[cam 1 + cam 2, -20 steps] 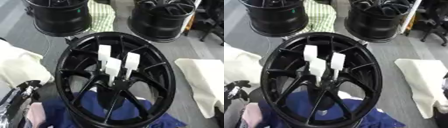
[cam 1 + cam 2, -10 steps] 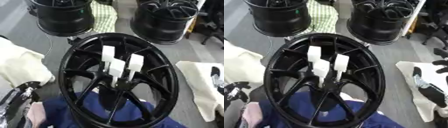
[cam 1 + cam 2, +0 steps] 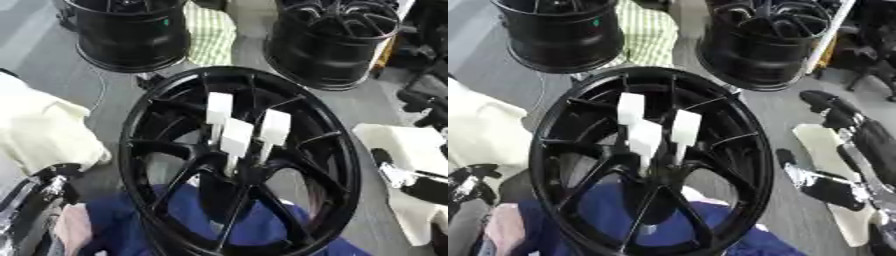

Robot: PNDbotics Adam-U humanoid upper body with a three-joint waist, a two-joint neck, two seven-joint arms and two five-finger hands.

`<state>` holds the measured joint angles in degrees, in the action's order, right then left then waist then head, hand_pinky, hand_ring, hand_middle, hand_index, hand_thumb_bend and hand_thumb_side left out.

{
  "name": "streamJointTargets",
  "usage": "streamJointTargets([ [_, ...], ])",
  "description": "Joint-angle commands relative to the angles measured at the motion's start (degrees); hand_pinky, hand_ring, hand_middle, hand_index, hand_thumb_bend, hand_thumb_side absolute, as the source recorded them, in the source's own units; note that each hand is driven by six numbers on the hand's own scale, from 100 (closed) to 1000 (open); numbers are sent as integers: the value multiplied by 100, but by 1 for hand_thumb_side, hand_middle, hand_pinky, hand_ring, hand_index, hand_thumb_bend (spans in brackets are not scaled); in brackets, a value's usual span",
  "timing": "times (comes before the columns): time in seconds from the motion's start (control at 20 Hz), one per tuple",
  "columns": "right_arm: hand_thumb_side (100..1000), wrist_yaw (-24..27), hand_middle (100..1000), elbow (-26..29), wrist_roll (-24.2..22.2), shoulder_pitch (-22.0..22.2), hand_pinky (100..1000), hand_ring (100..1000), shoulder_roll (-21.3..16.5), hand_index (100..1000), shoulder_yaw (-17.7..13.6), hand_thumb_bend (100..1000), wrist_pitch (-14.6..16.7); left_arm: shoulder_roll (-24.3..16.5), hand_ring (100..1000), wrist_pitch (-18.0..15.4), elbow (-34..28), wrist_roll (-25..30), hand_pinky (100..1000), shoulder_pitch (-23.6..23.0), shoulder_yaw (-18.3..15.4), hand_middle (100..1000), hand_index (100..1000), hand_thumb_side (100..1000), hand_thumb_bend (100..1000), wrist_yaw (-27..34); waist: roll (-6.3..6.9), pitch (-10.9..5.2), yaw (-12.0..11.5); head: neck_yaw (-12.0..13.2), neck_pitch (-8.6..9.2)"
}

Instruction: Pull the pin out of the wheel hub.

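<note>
You are looking down on the large black spoked wheel hub, which is lying tilted over a blue cloth. Three white flat-headed pins are standing up at the centre of the wheel hub, close together, none of them being touched. Your right robot hand is hanging to the right of the wheel hub, well apart from it, fingers open and holding nothing. Your left robot hand is showing at the lower left of the wheel hub; I cannot tell its fingers. Two more black wheel rims are standing behind the wheel hub.
</note>
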<state>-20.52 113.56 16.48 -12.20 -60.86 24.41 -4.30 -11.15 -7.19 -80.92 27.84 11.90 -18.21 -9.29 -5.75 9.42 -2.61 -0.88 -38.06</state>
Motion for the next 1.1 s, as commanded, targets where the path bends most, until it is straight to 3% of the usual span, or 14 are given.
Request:
streamJointTargets([
  [0.05,336,294,932,103,-273,-257,693,845,-533,977,70,294,190,-110,461,-29,-105,31,453,94,32,642,778,688,100,-6,30,-44,-28,-91,94],
  [0.5,329,909,932,103,-1051,-1368,703,850,-258,975,296,290,99,-115,461,-43,-108,80,453,102,71,641,778,689,100,-20,1,-64,-86,-194,84],
  [1.1,285,790,933,103,-2157,-2505,754,868,320,976,490,259,-94,-113,461,-46,-121,156,454,114,109,640,779,693,100,-5,-10,-68,-139,-270,95],
])
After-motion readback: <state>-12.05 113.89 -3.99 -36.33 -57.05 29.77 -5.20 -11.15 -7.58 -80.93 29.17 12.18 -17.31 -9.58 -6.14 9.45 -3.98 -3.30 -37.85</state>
